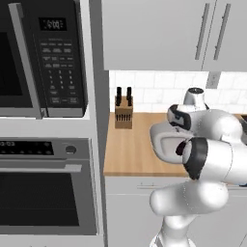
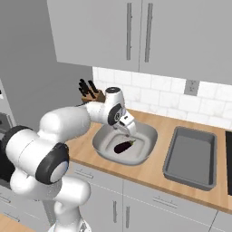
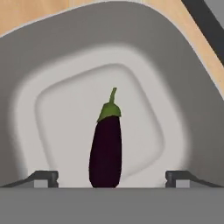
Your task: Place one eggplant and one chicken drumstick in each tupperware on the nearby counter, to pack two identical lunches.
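Gripper (image 2: 129, 130) hovering over light grey tupperware (image 2: 103, 144), fingers (image 3: 43, 177) spread wide, gripping nothing; eggplant (image 3: 106, 148) lying loose on that bowl's floor between the fingertips, stem pointing away from hand; darker tray tupperware (image 2: 190, 156) beside it on wooden counter (image 2: 152, 174); knife block (image 1: 124, 114) against backsplash.

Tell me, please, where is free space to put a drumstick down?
The dark grey rectangular tray is bare inside. In the light grey rounded bowl, floor is free beside the purple eggplant. It is crowded directly under the open tool.
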Motion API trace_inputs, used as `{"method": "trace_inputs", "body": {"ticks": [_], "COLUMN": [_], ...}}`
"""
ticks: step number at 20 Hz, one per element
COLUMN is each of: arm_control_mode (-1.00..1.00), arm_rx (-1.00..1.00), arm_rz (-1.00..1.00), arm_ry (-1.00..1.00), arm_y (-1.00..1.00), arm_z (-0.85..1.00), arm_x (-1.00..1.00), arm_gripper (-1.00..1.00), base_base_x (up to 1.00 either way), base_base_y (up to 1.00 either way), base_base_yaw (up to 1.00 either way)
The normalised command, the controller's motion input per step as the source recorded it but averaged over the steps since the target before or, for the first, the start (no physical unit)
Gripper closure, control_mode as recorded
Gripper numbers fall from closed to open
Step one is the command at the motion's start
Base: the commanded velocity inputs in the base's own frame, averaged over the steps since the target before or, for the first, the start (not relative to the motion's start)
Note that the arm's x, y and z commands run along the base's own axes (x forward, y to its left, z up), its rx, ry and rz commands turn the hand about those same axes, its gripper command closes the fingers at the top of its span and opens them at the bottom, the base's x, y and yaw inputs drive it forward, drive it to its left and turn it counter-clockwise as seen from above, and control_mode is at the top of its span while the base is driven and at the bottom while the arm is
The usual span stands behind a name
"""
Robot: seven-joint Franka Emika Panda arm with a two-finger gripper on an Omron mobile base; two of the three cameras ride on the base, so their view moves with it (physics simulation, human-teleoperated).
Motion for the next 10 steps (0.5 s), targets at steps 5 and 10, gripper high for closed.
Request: {"method": "trace_inputs", "body": {"ticks": [5, 10], "arm_control_mode": [-1.00, 1.00], "arm_rx": [-0.07, -0.04], "arm_rz": [0.10, 0.01], "arm_ry": [-0.10, -0.04], "arm_y": [0.37, 0.16], "arm_z": [0.04, 0.00], "arm_x": [-1.00, -0.40], "arm_gripper": [-1.00, -1.00], "base_base_x": [0.00, -0.60], "base_base_y": [0.00, 0.22], "base_base_yaw": [0.00, 0.04]}}
